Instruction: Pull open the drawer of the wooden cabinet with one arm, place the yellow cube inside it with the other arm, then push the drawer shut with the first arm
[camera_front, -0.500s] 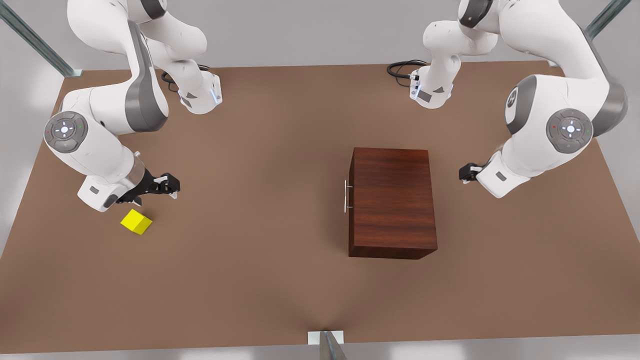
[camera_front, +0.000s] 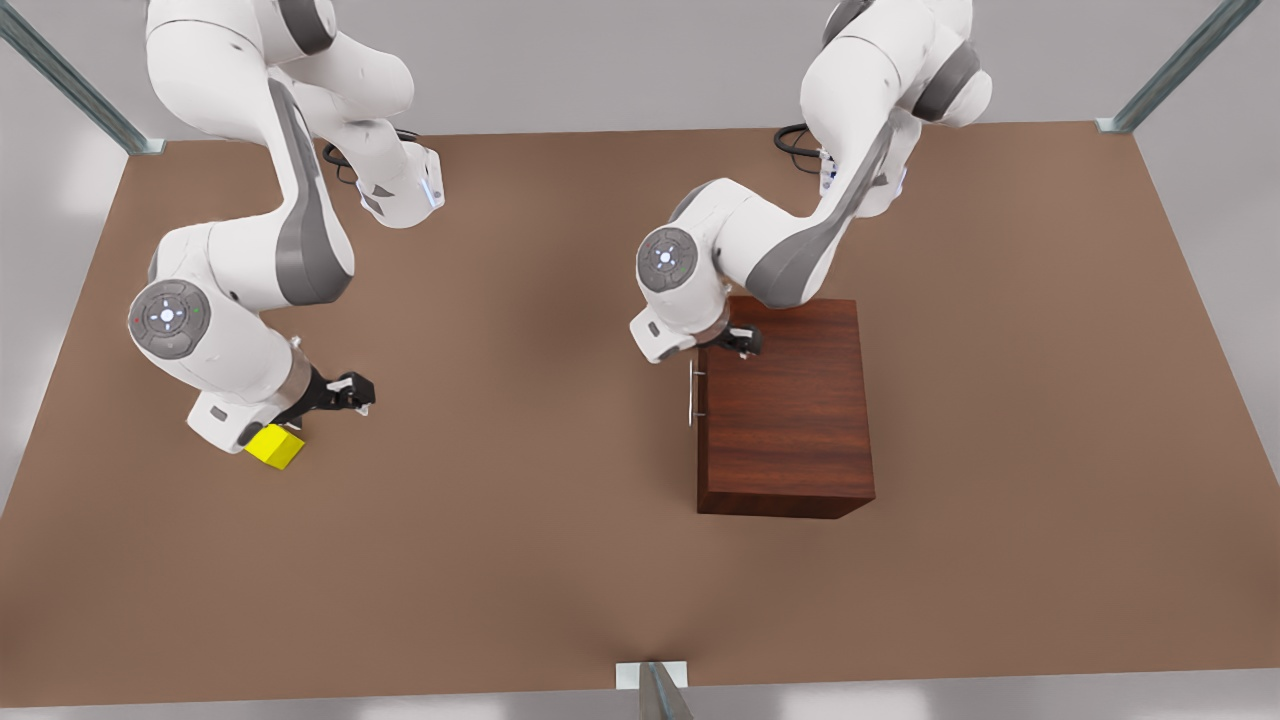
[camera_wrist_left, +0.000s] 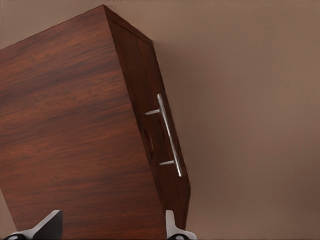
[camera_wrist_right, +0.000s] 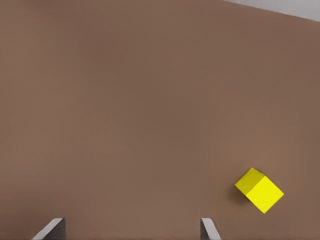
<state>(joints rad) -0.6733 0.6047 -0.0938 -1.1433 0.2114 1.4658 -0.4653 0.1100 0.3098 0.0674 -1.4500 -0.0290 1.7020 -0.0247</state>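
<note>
Plainly, the opening step is only beginning, since the drawer (camera_front: 695, 395) is sitting flush in the boxy dark reddish-brown wooden cabinet (camera_front: 785, 410). On the front view's left, the right gripper (camera_front: 345, 390) is hovering with fingers spread and empty, the small bright yellow cube (camera_front: 273, 445) lying on the brown table (camera_front: 500, 500) just beside it. Further right, the left gripper (camera_front: 738, 342), released too, is hanging over the cabinet's top edge, near the thin silver bar handle (camera_wrist_left: 169, 135); next it needs to descend and clasp that.
</note>
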